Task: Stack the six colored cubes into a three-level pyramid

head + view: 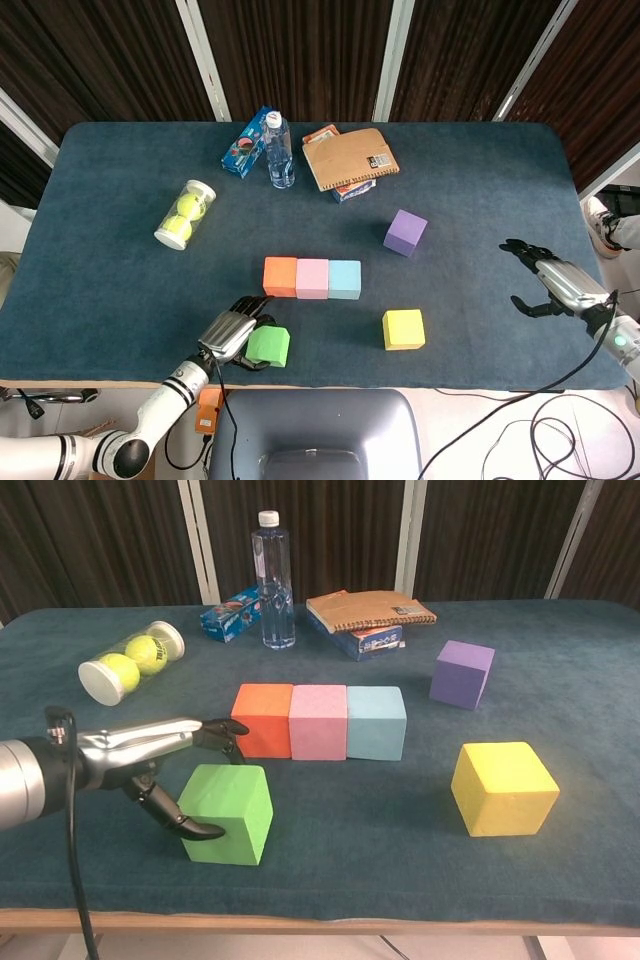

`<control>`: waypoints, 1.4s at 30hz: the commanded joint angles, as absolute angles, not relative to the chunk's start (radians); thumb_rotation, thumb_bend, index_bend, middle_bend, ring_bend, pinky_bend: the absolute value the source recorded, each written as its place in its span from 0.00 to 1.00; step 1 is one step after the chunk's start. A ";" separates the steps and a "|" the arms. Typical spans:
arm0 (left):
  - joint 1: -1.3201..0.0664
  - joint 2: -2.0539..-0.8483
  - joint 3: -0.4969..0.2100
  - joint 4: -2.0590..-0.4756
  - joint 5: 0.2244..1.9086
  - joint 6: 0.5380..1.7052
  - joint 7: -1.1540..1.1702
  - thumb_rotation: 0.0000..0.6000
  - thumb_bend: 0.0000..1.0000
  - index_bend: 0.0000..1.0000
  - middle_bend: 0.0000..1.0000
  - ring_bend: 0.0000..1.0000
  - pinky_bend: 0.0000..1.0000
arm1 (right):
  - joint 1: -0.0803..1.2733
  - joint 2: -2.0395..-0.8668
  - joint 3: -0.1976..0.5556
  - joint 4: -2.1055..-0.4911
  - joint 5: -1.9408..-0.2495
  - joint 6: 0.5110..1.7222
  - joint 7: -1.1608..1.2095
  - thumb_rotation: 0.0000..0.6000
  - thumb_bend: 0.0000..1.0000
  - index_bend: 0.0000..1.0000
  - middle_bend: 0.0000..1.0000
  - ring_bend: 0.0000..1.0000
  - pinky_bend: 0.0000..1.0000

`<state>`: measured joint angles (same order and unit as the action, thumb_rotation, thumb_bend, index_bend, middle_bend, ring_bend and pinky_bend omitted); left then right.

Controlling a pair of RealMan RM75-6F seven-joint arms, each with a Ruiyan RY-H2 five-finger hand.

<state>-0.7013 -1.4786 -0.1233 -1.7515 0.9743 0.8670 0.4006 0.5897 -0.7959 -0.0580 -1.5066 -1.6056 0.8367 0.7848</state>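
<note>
- The dark blue cloth-covered table [120, 290] fills most of the head view; its near edge runs along the bottom, just below the left hand.
- A row of three foam cubes sits at centre, touching side by side: orange cube [280, 276], pink cube [312, 278], light blue cube [345, 279].
- The purple foam cube [406, 232] lies right of centre, apart from the row; the yellow foam cube [403, 329] sits lower right of the row.
- Bare cloth lies between the yellow cube and the right edge.
- The left hand [140, 760], lower left in the chest view, has fingers on the far side and thumb on the near side of the green foam cube [228, 813], gripping it close to the near table edge.
- The right hand [550, 280], far right, hangs with fingers spread, holding nothing.
</note>
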 commanded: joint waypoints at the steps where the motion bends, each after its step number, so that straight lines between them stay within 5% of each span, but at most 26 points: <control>1: -0.705 -1.456 -0.134 -1.777 0.963 0.871 0.377 0.83 0.26 0.45 0.00 0.00 0.07 | 0.587 -0.797 -0.059 -1.503 -1.607 0.840 0.791 1.00 0.37 0.00 0.00 0.00 0.00; 9: -0.702 -1.337 -0.162 -1.914 0.992 0.934 0.366 0.83 0.27 0.46 0.00 0.00 0.07 | 0.579 -0.802 -0.066 -1.487 -1.619 0.853 0.812 1.00 0.37 0.00 0.00 0.00 0.00; 16: -0.749 -1.280 -0.263 -1.985 0.913 0.989 0.375 0.83 0.30 0.46 0.00 0.00 0.07 | 0.577 -0.813 -0.066 -1.457 -1.629 0.867 0.850 1.00 0.37 0.00 0.00 0.00 0.00; 24: -0.901 -1.344 -0.340 -1.848 0.694 0.898 0.384 0.83 0.34 0.46 0.00 0.00 0.07 | 0.609 -0.809 -0.066 -1.447 -1.652 0.849 0.910 1.00 0.37 0.00 0.00 0.00 0.00; 32: -1.039 -1.388 -0.334 -1.709 0.607 0.835 0.447 0.69 0.41 0.46 0.02 0.00 0.07 | 0.661 -0.795 -0.074 -1.429 -1.684 0.809 1.019 1.00 0.37 0.00 0.00 0.00 0.00; 42: -1.110 -1.431 -0.310 -1.639 0.567 0.828 0.449 0.67 0.42 0.46 0.02 0.00 0.07 | 0.691 -0.788 -0.090 -1.443 -1.703 0.789 1.032 1.00 0.37 0.00 0.00 0.00 0.00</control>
<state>-1.1028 -1.4234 -0.3132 -1.6479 0.5662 0.8261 0.4506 0.6893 -0.7880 -0.0895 -1.4414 -1.7036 0.7910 1.0345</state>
